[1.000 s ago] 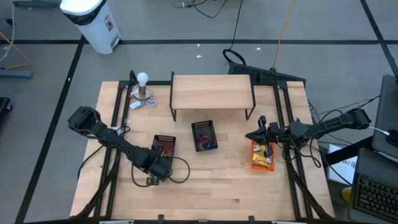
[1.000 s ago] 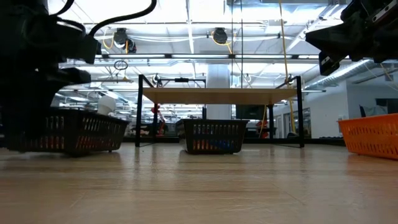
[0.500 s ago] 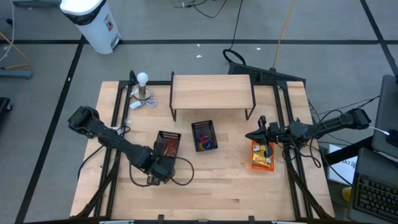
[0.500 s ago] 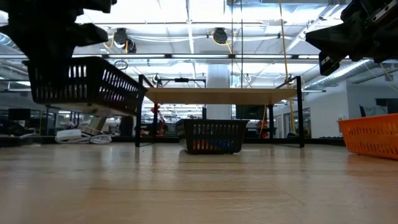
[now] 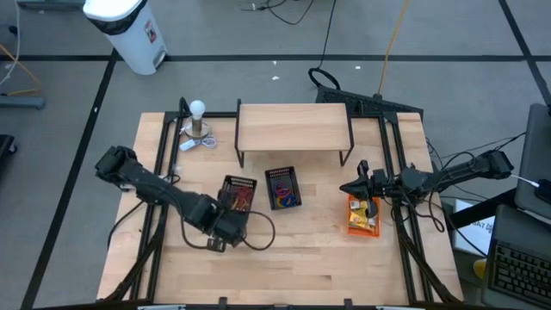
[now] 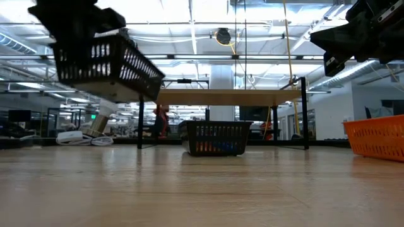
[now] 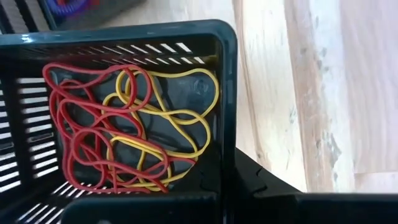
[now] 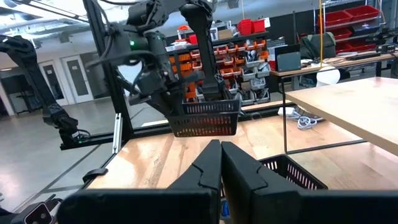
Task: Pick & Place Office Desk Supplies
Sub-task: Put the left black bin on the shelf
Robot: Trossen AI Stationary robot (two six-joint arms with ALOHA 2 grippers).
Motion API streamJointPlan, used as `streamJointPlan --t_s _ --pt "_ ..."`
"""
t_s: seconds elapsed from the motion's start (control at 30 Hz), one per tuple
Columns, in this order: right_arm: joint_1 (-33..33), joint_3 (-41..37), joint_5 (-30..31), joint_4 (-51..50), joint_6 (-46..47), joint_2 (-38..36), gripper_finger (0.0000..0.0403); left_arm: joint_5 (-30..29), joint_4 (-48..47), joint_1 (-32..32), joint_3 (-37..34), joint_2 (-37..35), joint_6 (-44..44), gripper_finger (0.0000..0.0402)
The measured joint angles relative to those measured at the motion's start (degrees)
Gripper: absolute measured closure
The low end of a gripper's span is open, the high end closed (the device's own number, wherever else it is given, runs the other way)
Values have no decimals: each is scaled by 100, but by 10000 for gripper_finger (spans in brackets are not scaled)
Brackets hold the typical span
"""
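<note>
The left gripper [image 5: 231, 215] was clenched on the rim of a dark mesh basket [image 5: 238, 195] and held it clear of the wooden table [image 5: 301, 258]; in the low view that basket [image 6: 104, 63] hung tilted in the air, well above the tabletop. Inside it, as the left wrist view showed, lay a tangle of red rubber bands [image 7: 81, 137] overlapped by yellow rubber bands [image 7: 171, 127], pressed toward the wall nearest the gripper. Just beside the lifted basket in the high view, a second dark basket [image 5: 283, 189] rested on the table in front of a small wooden shelf [image 5: 293, 127]; it held something blue and orange-red that was too small to tell apart. The right gripper [image 5: 360, 188] hovered above the far end of an orange basket [image 5: 362, 215] at the table's right side, its fingers [image 8: 214, 165] pressed together with nothing between them. The orange basket held yellow items, though what they were could not be made out from above. From the right wrist view the lifted basket [image 8: 205, 117] appeared in the air across the table, with the left arm reaching down to it. A white ball on a metal stand [image 5: 198, 120] stood near the table's far left corner, well apart from both baskets, and a white bin [image 5: 129, 30] stood on the floor beyond the table
</note>
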Motion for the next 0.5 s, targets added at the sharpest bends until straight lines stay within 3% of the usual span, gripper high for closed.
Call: streamJointPlan --t_s 0.5 --pt "0 0 2 -1 0 0 403 -84 -507 483 1065 0 598 401"
